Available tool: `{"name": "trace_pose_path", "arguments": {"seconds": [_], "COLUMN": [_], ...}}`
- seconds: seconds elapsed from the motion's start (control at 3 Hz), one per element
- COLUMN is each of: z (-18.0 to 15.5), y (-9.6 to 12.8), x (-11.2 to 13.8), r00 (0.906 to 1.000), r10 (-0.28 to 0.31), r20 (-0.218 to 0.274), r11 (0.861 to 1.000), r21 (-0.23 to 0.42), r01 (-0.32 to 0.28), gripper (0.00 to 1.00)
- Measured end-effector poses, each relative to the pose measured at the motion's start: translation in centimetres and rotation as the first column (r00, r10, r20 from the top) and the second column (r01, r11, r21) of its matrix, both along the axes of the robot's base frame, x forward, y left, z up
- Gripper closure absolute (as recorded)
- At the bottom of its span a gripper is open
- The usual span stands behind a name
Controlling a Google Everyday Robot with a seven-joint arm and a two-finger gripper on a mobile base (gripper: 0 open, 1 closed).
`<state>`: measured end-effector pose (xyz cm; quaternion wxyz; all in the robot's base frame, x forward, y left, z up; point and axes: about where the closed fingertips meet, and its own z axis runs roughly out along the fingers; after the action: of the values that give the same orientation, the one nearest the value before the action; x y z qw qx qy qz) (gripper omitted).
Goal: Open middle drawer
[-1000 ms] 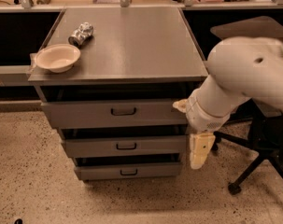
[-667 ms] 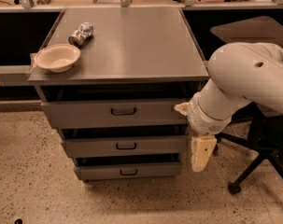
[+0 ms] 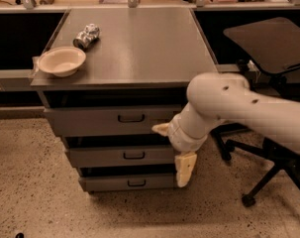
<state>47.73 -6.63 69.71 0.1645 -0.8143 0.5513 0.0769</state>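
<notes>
We note the cream two-finger pincer (image 3: 169, 155) spread open at the right end of the grey metal middle drawer (image 3: 100, 156), right of its dark loop handle (image 3: 134, 155); likely approaching to hook it.

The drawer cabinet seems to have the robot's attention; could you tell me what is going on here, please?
A one-armed robot is working at the grey drawer cabinet. Its gripper hangs open by the right end of the drawer fronts, about level with the middle drawer. It is off to the right of that drawer's handle and holds nothing. The middle drawer looks shut. A bowl and a small silver object sit on top.
</notes>
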Motion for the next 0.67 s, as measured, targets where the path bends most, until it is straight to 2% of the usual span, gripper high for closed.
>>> {"name": "trace_pose_path", "arguments": {"seconds": [0.33,0.67], "z": [-7.53,-8.11], "y": [3.29,3.49], "x": [0.99,0.79], "r00": [0.9968,0.9956], "r10": [0.045,0.049], "r20": [-0.066,-0.079], "r11": [0.999,0.999], "r21": [0.003,0.008], "r01": [-0.045,-0.049], "gripper": [0.00,0.00]}}
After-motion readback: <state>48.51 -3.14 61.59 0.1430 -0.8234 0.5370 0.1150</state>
